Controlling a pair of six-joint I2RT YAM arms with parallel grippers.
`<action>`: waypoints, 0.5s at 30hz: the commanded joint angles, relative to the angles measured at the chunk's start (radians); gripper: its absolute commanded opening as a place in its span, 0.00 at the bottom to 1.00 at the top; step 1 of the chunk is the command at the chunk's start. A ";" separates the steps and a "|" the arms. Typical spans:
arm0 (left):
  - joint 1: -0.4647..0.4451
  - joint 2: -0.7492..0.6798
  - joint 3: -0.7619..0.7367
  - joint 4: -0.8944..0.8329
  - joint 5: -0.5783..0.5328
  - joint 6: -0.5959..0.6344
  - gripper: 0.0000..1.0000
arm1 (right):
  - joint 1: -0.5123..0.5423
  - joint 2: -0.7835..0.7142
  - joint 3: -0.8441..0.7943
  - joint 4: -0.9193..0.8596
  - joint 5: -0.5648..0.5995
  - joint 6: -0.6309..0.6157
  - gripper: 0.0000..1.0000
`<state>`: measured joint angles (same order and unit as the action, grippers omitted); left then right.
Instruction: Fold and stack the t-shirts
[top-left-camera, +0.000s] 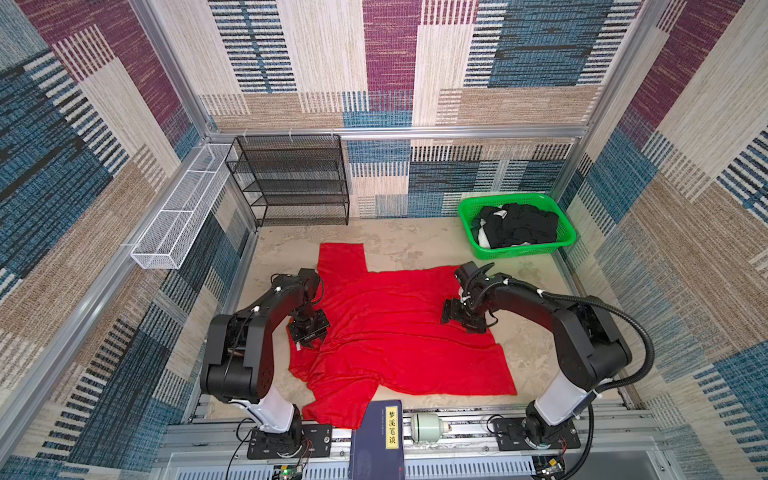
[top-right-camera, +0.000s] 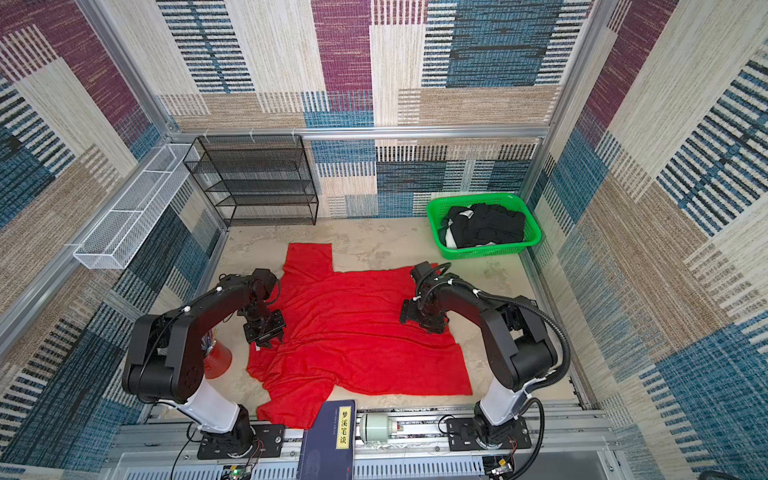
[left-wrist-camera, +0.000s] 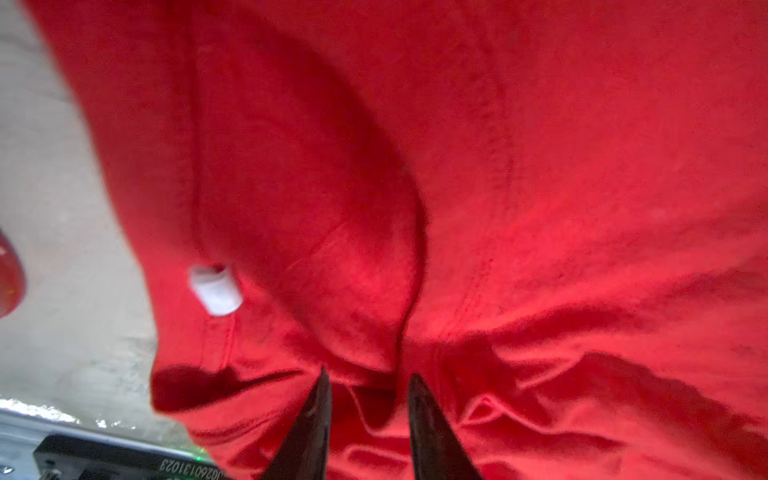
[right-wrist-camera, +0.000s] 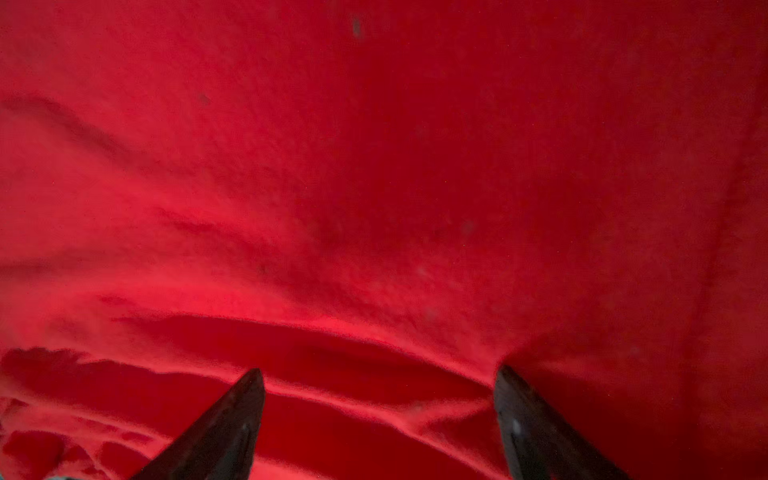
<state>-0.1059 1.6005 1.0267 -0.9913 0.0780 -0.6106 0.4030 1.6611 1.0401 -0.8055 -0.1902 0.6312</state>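
The red shirt (top-left-camera: 399, 332) is laid out for folding, right jaws released, left jaws' hold cannot be told; an edge grasp is required.

From above, the red t-shirt's (top-left-camera: 399, 332) near hem slips under a dark blue book (top-left-camera: 378, 440), and part of its far right edge is hidden by the right arm (top-left-camera: 519, 297). The black t-shirts (top-left-camera: 519, 226) lie heaped in the green basket (top-left-camera: 523, 250); how many, I cannot tell. In a top view a red cup (top-right-camera: 218, 361) shows only partly behind the left arm (top-right-camera: 187, 328). The left wrist view is soft: the white tag (left-wrist-camera: 216, 289) is unreadable. The left gripper's (left-wrist-camera: 370, 376) jaws, cut off by the frame edge, straddle a fold, and whether they pinch it I cannot say. The right gripper's (right-wrist-camera: 378, 374) jaws are cropped too.
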 joint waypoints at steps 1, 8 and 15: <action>0.000 -0.043 0.074 0.011 0.008 0.015 0.34 | -0.019 0.002 0.098 -0.082 0.069 -0.004 0.88; 0.014 0.229 0.537 0.042 -0.008 0.093 0.34 | -0.132 0.301 0.578 -0.099 0.125 -0.160 0.85; 0.017 0.582 0.852 0.075 0.044 0.079 0.32 | -0.164 0.579 0.977 -0.163 0.119 -0.250 0.85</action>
<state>-0.0895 2.1086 1.8160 -0.9012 0.0849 -0.5274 0.2356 2.1906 1.9530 -0.9100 -0.0719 0.4328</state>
